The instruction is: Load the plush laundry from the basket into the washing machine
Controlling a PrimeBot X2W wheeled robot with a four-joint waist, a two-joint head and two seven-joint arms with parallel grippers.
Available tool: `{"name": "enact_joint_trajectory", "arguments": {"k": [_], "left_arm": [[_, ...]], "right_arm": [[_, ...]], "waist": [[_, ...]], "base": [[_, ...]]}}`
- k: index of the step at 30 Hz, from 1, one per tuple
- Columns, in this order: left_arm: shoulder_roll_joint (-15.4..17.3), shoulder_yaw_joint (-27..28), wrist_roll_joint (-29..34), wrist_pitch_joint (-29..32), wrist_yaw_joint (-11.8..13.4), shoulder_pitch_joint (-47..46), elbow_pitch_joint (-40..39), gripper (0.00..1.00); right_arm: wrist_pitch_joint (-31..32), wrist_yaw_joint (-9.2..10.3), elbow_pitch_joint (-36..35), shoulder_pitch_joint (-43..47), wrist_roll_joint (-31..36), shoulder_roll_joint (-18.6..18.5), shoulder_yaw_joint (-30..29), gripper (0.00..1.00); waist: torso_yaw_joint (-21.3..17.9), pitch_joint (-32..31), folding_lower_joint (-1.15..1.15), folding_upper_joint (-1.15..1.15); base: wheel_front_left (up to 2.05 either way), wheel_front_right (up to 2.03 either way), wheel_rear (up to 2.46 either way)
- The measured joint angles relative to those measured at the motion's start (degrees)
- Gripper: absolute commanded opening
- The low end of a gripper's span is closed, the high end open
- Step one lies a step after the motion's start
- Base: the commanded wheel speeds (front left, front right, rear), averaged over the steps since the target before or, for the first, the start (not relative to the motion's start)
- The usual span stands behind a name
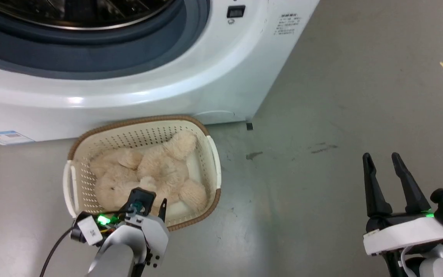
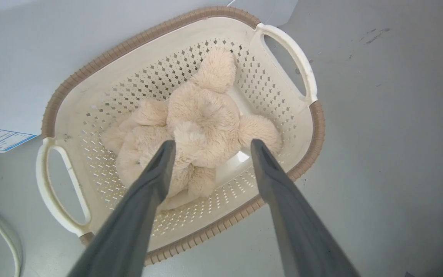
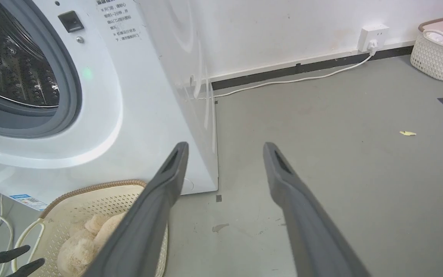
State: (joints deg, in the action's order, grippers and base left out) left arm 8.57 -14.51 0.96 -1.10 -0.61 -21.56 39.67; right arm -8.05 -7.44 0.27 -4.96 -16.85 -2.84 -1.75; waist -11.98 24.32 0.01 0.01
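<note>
The plush laundry (image 2: 202, 127) lies slantwise in the basket (image 2: 90, 69) on the floor before the washing machine (image 1: 129, 88). The left tool (image 2: 212, 143), wide and empty, points straight at it; the right tool (image 1: 381, 156), likewise wide, sits well apart.

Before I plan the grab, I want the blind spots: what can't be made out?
- Drum: head view's top edge cuts off the washer opening.
- Plush face: left wrist view, buried in its own fur.
- Basket floor: same view, mostly under the plush.
- Left gripper touching the plush or not: left wrist view, fingers overlap it.
- Washer label text: head view, too small.
</note>
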Motion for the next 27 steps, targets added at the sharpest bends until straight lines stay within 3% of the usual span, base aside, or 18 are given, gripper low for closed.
{"name": "enact_joint_trajectory", "arguments": {"k": [6, 14, 22, 25, 27], "left_arm": [[1.11, -1.42, -0.54, 3.63, -1.13, -3.21, 4.28, 1.0], [4.2, -5.1, 1.77, 4.69, 1.49, -9.34, 8.67, 1.0], [6.23, -7.45, 1.96, 7.15, 1.37, -14.67, 13.45, 1.0], [6.99, -7.08, 0.96, 7.83, 2.43, -17.24, 15.16, 1.0], [7.26, -7.23, 0.6, 8.22, 1.59, -18.74, 16.22, 1.0]], "right_arm": [[-0.71, 0.0, 0.05, -0.87, -1.97, 0.0, 0.26, 1.0], [-1.72, 0.0, 0.35, -2.26, -4.9, 0.0, 0.64, 1.0], [-2.65, 0.0, 0.59, -3.91, -7.83, 0.0, 1.1, 1.0], [-3.05, 0.0, 0.59, -4.62, -8.93, 0.0, 1.12, 1.0], [-3.21, 0.0, 0.62, -5.07, -9.6, 0.0, 1.2, 1.0]], "waist": [[-1.17, 2.96, 0.0, 0.0], [-2.88, 7.26, 0.0, 0.0], [-4.55, 11.9, 0.0, 0.0], [-5.18, 13.71, 0.0, 0.0], [-5.6, 14.92, 0.0, 0.0]], "base": [[0.0, 0.0, 0.0], [0.0, 0.0, 0.0], [0.0, 0.0, 0.0], [0.0, 0.0, 0.0], [0.0, 0.0, 0.0]]}}
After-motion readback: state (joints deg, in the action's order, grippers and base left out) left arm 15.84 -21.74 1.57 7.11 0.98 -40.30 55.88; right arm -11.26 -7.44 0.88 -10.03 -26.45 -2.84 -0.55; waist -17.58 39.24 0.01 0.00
